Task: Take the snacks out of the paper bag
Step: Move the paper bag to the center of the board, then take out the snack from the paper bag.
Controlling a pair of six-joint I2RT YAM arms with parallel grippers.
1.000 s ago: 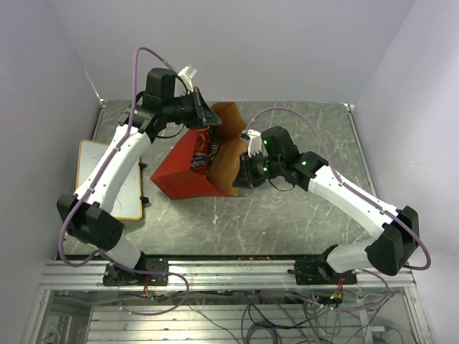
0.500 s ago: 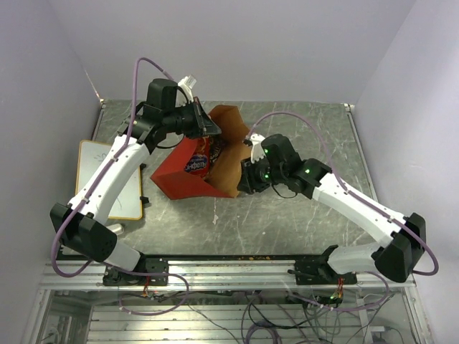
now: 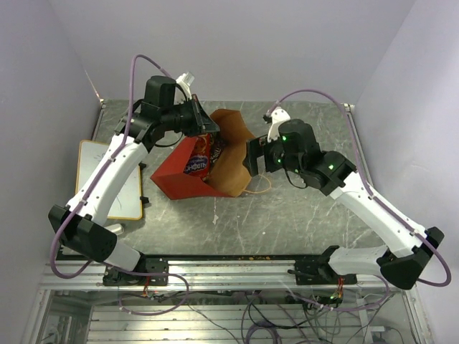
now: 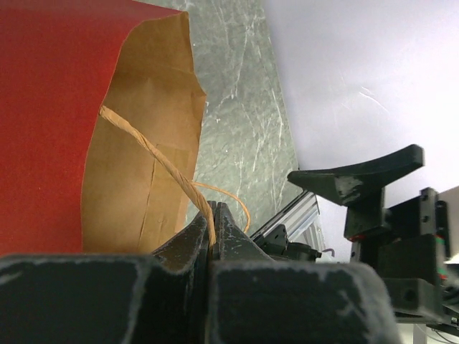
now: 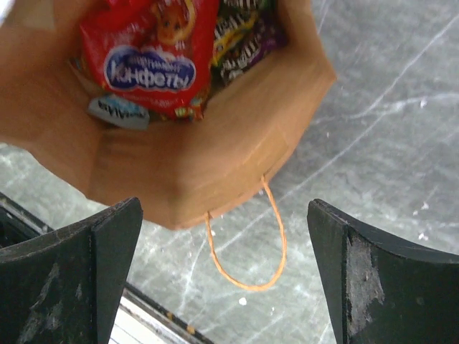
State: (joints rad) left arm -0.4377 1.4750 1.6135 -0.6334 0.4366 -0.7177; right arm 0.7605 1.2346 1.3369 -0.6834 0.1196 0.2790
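Note:
The paper bag (image 3: 179, 178) lies tilted on the table, red outside, its brown mouth (image 3: 231, 154) facing right. My left gripper (image 3: 210, 127) is shut on its upper twisted handle (image 4: 153, 153) and holds that edge up; in the left wrist view the jaws (image 4: 212, 215) pinch the cord. Inside the bag are the snacks: a red chip bag (image 5: 154, 50) with a blue logo, dark and purple candy packets (image 5: 240, 36), and a light-blue packet (image 5: 118, 111). My right gripper (image 5: 226, 244) hangs open just right of the mouth (image 3: 251, 156), holding nothing. The lower handle loop (image 5: 247, 279) lies on the table below it.
A yellow-framed whiteboard (image 3: 107, 179) lies at the table's left edge beside the left arm. The aluminium rail (image 3: 229, 269) runs along the near edge. Grey marble table (image 3: 308, 215) spreads right of and in front of the bag.
My right gripper has opened wide and drawn back up and to the right from the bag's mouth. The lower handle now lies loose on the table. The left gripper keeps its hold.

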